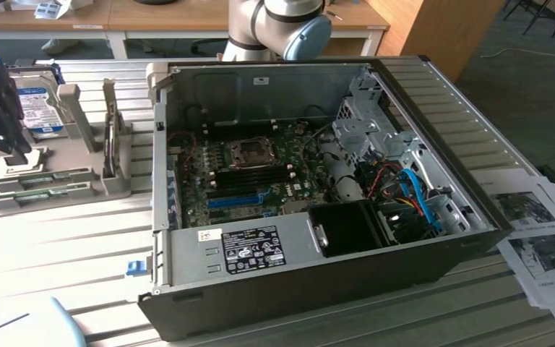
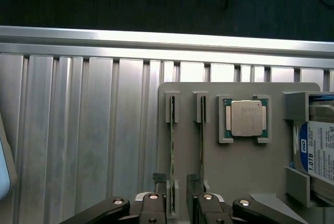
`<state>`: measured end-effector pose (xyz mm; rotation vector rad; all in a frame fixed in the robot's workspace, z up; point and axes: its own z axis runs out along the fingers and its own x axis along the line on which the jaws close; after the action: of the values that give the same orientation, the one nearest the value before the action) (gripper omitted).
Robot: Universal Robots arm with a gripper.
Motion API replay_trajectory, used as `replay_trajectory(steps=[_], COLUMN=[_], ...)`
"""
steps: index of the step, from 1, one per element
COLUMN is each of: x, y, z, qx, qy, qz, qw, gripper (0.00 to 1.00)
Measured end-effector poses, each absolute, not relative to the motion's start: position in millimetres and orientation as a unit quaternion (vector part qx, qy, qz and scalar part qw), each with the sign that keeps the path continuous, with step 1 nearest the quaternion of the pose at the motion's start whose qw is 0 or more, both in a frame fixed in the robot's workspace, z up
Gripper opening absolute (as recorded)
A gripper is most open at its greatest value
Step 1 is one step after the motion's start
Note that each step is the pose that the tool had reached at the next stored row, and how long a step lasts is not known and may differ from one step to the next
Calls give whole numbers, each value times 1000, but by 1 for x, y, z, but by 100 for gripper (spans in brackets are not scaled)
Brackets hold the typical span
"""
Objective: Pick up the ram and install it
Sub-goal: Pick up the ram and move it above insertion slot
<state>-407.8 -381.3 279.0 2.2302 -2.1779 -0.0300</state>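
**One spread hand over a tray of two ram sticks, one processor and one hard drive.**
Your hand (image 2: 176,198) is spread, and its two fingers (image 2: 194,187) stand either side of one ram (image 2: 172,145), which sits on edge in the grey tray (image 2: 245,166) near the bench (image 2: 78,140) edge. The second ram stick (image 2: 202,145) stands just beside it, then the processor (image 2: 246,118) and the hard drive (image 2: 319,153).

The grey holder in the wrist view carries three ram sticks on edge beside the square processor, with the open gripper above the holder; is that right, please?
Not quite: the wrist view shows two, not three. The first ram stick and the second ram stick stand on edge in the grey holder beside the square processor, with the open gripper above the holder.
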Motion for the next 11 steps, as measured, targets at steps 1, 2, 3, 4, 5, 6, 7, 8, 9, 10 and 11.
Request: replay_trajectory(steps=[1, 2, 3, 4, 5, 6, 7, 8, 9, 10, 11], x=[-408, -408, -408, -408, -408, -408, -408, -408, -408, -408, -408], y=[-381, -381, -381, -381, -381, -381, -381, -381, -381, -381, -381], z=[278, 278, 277, 277, 276, 276, 276, 275, 275, 274, 274], qx=[715, 715, 715, 715, 715, 715, 715, 715, 715, 715, 715], qy=[-699, -699, -699, -699, -699, -699, -699, -699, -699, -699, -699], qz=[-10, -10, -10, -10, -10, -10, -10, -10, -10, -10, -10], qw=[12, 12, 12, 12, 12, 12, 12, 12, 12, 12, 12], gripper=[29, 29, 29, 29, 29, 29, 29, 29, 29, 29, 29])
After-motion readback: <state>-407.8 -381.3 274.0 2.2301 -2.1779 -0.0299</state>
